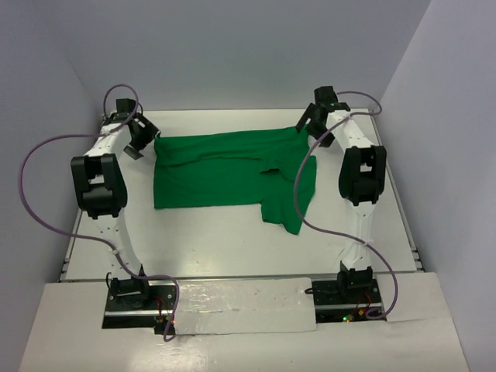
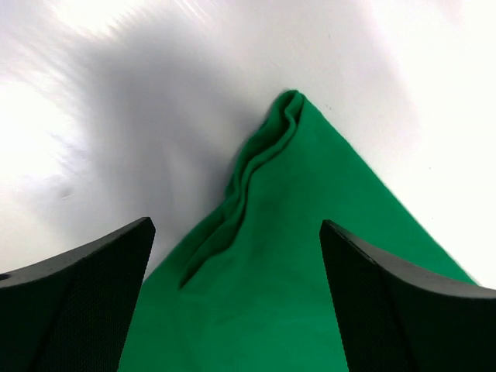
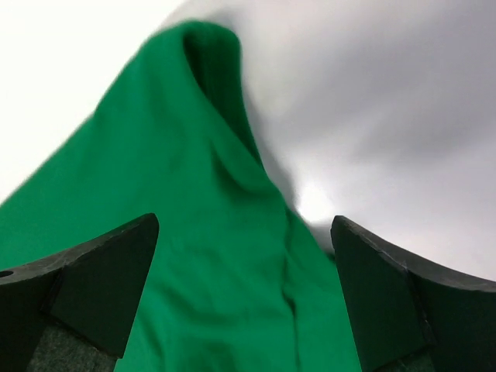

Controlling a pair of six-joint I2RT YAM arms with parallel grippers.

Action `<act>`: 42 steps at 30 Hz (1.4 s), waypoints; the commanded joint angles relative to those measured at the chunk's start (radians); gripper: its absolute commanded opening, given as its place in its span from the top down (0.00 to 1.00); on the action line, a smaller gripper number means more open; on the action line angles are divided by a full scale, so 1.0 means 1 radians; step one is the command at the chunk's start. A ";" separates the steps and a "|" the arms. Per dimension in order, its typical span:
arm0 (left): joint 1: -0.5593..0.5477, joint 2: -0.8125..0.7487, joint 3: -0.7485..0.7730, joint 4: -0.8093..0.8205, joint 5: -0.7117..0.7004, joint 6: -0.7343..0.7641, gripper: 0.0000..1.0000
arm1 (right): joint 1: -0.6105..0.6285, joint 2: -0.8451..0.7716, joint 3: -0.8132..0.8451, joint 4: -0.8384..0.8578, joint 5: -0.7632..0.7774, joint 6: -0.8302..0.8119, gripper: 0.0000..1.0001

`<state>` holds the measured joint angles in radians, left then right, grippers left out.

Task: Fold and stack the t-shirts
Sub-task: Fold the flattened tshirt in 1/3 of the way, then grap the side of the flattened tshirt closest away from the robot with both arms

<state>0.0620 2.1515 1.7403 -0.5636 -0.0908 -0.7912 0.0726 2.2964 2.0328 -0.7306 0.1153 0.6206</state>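
A bright green t-shirt (image 1: 225,170) lies partly folded on the white table (image 1: 225,248), with a flap and a sleeve hanging toward the near right. My left gripper (image 1: 138,146) is open at the shirt's far left corner. In the left wrist view, that gripper (image 2: 236,229) has its jaws wide apart over the creased corner of the t-shirt (image 2: 271,232), which rests on the table. My right gripper (image 1: 313,124) is open at the far right corner. In the right wrist view, that gripper (image 3: 244,225) holds nothing, and the t-shirt (image 3: 194,232) lies below and between the jaws.
Grey walls (image 1: 232,46) close in the table on three sides. A purple cable (image 1: 297,190) from the right arm loops over the shirt's right part. Another purple cable (image 1: 27,194) arcs out left of the left arm.
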 commanded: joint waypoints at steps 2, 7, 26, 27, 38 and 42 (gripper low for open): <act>0.017 -0.283 -0.068 -0.068 -0.149 0.012 0.04 | -0.013 -0.386 -0.152 0.096 0.084 -0.022 0.00; 0.017 -0.578 -0.402 0.006 -0.121 -0.031 0.13 | -0.013 -0.741 -0.568 0.226 0.042 -0.026 0.02; 0.004 -0.806 -1.119 0.261 0.015 -0.175 0.25 | 0.065 -1.439 -1.565 0.264 -0.156 0.137 0.11; 0.002 -0.793 -1.117 0.286 0.024 -0.179 0.25 | 0.068 -1.437 -1.574 0.264 -0.157 0.140 0.11; -0.037 -0.679 -1.097 0.379 0.025 -0.217 0.87 | 0.246 -1.339 -1.713 0.390 -0.191 0.314 0.20; -0.037 -0.696 -1.102 0.380 0.026 -0.221 0.90 | 0.271 -1.309 -1.750 0.468 -0.231 0.373 0.32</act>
<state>0.0322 1.4609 0.6456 -0.1983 -0.0710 -1.0026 0.3166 0.9509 0.3447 -0.3234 -0.0767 0.9018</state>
